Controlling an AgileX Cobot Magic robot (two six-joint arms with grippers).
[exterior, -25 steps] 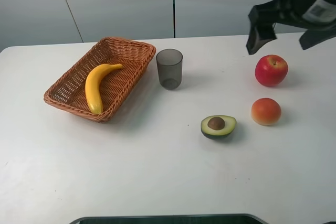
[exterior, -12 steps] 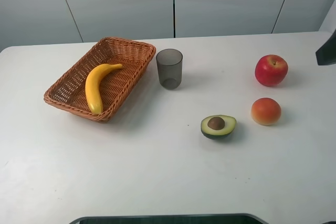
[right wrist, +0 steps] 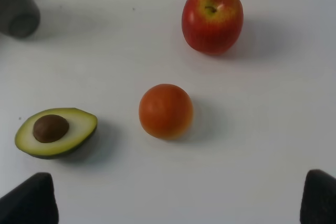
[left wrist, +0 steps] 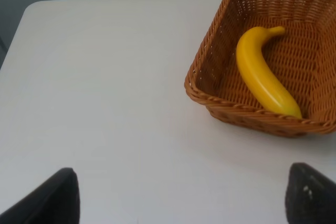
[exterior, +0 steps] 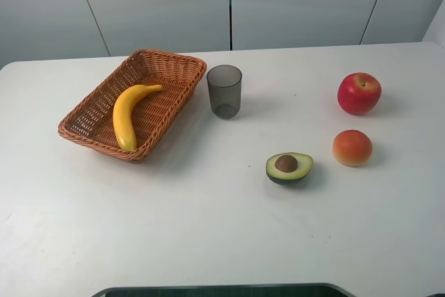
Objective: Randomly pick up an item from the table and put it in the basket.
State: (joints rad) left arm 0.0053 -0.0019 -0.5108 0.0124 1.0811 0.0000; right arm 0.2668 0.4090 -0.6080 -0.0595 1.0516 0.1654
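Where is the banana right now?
In the high view, the banana lies inside the basket at left, with the grey cup to the basket's right.

Rough woven wicker basket (exterior: pixel 177 74); smooth, glossy banana (exterior: pixel 125 116); matt white table (exterior: pixel 208 227); translucent grey cup (exterior: pixel 224 92); shiny red apple (exterior: pixel 359 93).

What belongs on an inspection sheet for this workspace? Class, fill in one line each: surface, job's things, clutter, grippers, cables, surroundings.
Surface: white table, no spills or marks seen.
Job's things: banana lies inside the basket.
Clutter: grey cup upright beside the basket, not touching it; halved avocado cut face up; orange-red fruit; red apple. All stand apart.
Grippers: left gripper open, holding nothing; right gripper open, holding nothing; neither shows in the exterior high view.
Cables: nothing seen.
Surroundings: grey wall panels behind the table.
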